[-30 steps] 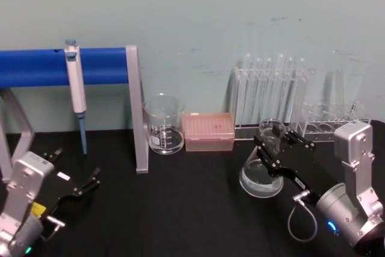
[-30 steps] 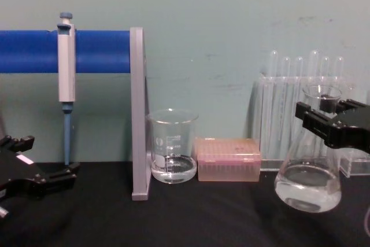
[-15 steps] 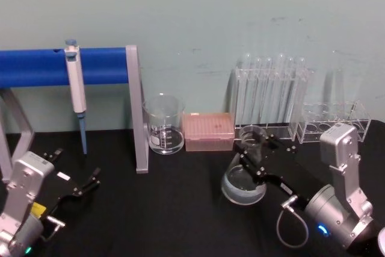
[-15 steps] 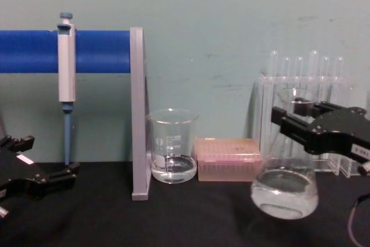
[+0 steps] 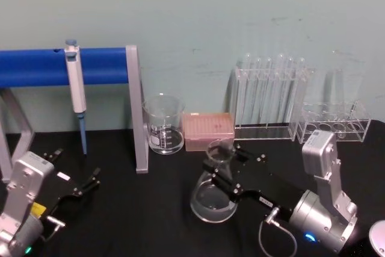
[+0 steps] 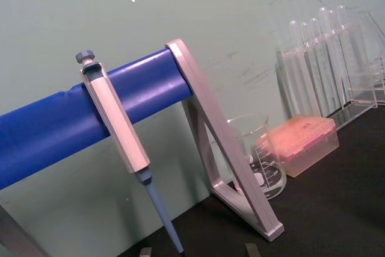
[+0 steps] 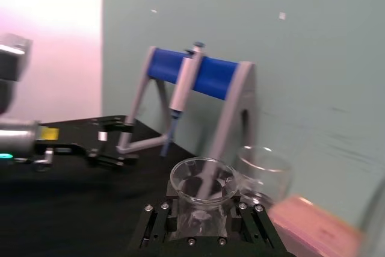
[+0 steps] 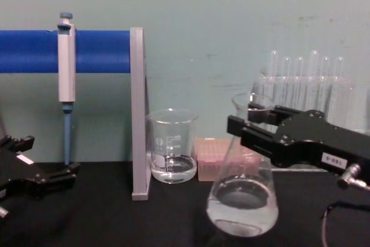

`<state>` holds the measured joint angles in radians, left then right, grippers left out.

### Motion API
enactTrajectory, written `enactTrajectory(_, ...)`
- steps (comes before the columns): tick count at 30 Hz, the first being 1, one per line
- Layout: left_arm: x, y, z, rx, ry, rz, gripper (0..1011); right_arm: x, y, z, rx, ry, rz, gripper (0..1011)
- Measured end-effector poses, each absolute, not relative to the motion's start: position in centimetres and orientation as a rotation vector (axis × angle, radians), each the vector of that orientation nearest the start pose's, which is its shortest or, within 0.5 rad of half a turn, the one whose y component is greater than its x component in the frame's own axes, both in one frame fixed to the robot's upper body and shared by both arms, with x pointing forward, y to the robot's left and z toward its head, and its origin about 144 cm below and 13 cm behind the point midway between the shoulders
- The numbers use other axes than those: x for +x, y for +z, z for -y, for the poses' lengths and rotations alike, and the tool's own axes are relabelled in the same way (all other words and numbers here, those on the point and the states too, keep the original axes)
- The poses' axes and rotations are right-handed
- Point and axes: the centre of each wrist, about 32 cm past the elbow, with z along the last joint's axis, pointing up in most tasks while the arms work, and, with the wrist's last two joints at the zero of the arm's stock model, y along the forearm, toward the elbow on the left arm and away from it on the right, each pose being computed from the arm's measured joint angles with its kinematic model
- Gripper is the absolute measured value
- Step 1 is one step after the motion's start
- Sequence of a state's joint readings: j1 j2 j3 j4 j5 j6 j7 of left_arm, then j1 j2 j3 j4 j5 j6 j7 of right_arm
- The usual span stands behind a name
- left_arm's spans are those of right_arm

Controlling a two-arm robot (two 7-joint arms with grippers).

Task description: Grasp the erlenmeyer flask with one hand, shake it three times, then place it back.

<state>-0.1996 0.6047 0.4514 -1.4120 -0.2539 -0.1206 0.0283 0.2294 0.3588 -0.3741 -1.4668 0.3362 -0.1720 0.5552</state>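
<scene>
- The erlenmeyer flask [image 5: 212, 201] hangs in the right gripper [image 5: 219, 170], whose black jaws clamp the narrow neck just under the flared lip.
- We see it in front of the pink tip box [image 5: 208, 130] and to the right of the beaker [image 5: 163, 124]. It seems just clear of the black tabletop [image 5: 150, 215], though we cannot be sure.
- We judge it bottom-heavy: clear liquid pools in the wide round base, so it will likely swing and slosh under a neck grip.
- The glass is smooth, hard and thin, so we expect it to be slippery and brittle. The neck below the lip looks to us like the best hold, firm but not crushing.
- The left gripper [image 5: 77, 168] rests low on the left, its fingers spread and empty.
</scene>
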Motion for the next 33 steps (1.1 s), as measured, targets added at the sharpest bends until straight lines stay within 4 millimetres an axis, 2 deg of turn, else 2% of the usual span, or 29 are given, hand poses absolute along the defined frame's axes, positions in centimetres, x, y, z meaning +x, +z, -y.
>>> enactTrajectory(16, 48.86, 113.98, -30.97, 0.304, 1.248, 0.285, 1001, 50.63, 116.87, 22.79, 0.052, -0.54, 0.18, 459)
enactTrajectory(33, 48.86, 113.98, -30.97, 0.304, 1.248, 0.285, 1001, 50.92, 116.8, 23.0, 0.074, -0.581, 0.182, 459)
